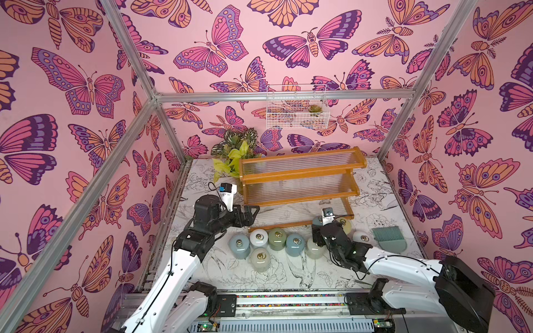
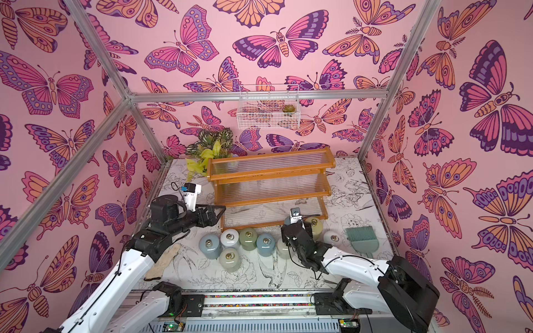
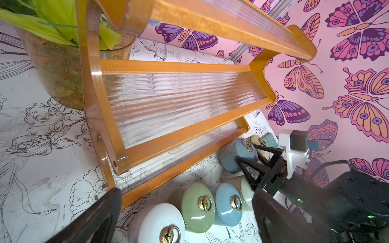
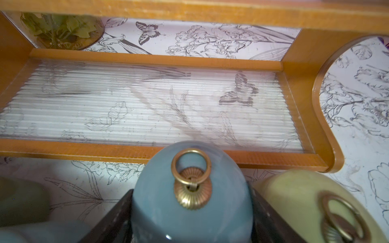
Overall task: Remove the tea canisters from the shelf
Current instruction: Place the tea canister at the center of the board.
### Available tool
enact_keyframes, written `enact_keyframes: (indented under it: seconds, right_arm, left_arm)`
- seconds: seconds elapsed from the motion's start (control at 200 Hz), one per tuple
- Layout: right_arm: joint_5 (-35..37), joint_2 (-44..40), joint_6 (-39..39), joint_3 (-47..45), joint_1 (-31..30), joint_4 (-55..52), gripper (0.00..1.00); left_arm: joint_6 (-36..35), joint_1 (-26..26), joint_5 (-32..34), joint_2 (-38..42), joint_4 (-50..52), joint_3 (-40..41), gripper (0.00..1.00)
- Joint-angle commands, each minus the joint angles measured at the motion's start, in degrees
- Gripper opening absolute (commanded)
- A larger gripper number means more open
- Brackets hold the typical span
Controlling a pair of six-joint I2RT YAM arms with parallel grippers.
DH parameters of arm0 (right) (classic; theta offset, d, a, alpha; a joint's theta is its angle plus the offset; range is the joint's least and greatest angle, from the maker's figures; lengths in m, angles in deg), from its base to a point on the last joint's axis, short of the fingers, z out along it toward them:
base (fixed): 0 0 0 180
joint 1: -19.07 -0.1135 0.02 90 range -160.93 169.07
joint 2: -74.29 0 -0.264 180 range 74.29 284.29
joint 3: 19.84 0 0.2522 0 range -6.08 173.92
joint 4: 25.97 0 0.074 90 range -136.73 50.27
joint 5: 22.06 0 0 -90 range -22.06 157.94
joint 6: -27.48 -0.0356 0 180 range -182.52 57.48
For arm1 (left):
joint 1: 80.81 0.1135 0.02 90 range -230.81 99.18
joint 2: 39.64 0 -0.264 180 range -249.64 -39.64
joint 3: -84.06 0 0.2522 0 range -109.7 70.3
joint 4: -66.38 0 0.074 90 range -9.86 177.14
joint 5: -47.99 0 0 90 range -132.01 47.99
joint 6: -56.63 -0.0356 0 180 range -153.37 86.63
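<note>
Fingers [image 4: 113, 216] of right gripper [image 4: 190, 218] pinching blue canister [image 4: 189, 189]; left gripper [image 1: 254, 214] fingers spread.
Held canister just near of shelf [image 1: 300, 184] lowest rail, right end; cream canister [image 4: 299, 202] just beside, right; remaining canisters [image 1: 277, 238] on table [image 1: 219, 274] along shelf's near side.

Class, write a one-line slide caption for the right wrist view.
Right gripper shut on a blue tea canister in front of the empty shelf, cream canister alongside.

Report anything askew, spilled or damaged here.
Nothing stands out. The shelf stands upright and bare; the tea canisters stand upright on the table before it, lids on, nothing spilled.
</note>
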Motion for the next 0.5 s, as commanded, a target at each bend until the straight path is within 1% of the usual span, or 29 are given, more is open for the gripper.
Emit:
enact_keyframes:
  seconds: [0.0,0.11,0.355,0.491]
  right_arm:
    - [0.2,1.99,-2.2,1.42,0.26,-1.8,0.63]
    - [0.82,3.47,-2.97,1.53,0.26,-1.5,0.65]
    - [2.37,4.84,-4.22,1.34,0.25,-2.16,0.72]
    - [2.75,4.76,-4.78,1.13,0.22,-3.05,0.73]
  left_arm:
    - [-0.89,-0.32,0.37,-0.36,-0.35,-1.36,1.0]
    - [-0.89,-0.34,0.37,-0.37,-0.39,-1.41,1.0]
    - [-1.1,-0.32,0.41,-0.54,-0.39,-1.56,1.0]
    - [-1.19,-0.32,0.36,-0.8,-0.34,-1.76,1.0]
